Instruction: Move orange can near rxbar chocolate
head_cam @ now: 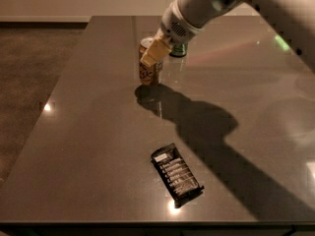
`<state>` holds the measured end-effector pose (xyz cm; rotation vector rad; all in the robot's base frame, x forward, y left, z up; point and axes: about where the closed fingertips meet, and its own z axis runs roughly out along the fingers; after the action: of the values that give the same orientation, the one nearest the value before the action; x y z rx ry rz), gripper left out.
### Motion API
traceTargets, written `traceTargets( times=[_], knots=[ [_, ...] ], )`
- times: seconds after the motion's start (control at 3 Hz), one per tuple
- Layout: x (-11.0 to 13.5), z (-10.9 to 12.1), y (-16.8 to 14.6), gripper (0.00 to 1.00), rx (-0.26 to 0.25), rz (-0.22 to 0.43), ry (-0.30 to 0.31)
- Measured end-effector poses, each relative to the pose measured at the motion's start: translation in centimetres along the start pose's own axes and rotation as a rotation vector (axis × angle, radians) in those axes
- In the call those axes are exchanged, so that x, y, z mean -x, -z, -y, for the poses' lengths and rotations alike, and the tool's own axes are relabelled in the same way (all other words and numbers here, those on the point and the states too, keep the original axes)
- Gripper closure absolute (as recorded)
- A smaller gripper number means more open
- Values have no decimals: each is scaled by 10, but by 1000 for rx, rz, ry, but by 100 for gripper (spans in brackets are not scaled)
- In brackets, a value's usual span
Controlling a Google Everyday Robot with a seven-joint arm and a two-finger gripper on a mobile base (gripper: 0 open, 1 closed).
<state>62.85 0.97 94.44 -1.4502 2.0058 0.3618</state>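
The orange can [147,75] stands upright at the far middle of the dark table [93,141], its silver top showing behind the fingers. My gripper [150,58] comes in from the upper right and is closed around the can's upper half, with one cream finger [154,49] across its front. The can's base is at or just above the tabletop; I cannot tell which. The rxbar chocolate [176,174], a black wrapper with a white label end, lies flat near the table's front edge, well in front of the can.
A green can [178,50] stands just behind and to the right of the gripper, mostly hidden by the wrist. The arm's shadow runs across the table's middle. The table's left edge drops to a carpeted floor [29,73].
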Motion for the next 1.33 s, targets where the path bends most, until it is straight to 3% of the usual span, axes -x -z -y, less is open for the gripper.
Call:
traceTargets(
  times=[0.33,1.33],
  knots=[
    [-23,-9,34,100,-16,17,-6],
    [-85,-62,97,100,-33,-5,73]
  ],
)
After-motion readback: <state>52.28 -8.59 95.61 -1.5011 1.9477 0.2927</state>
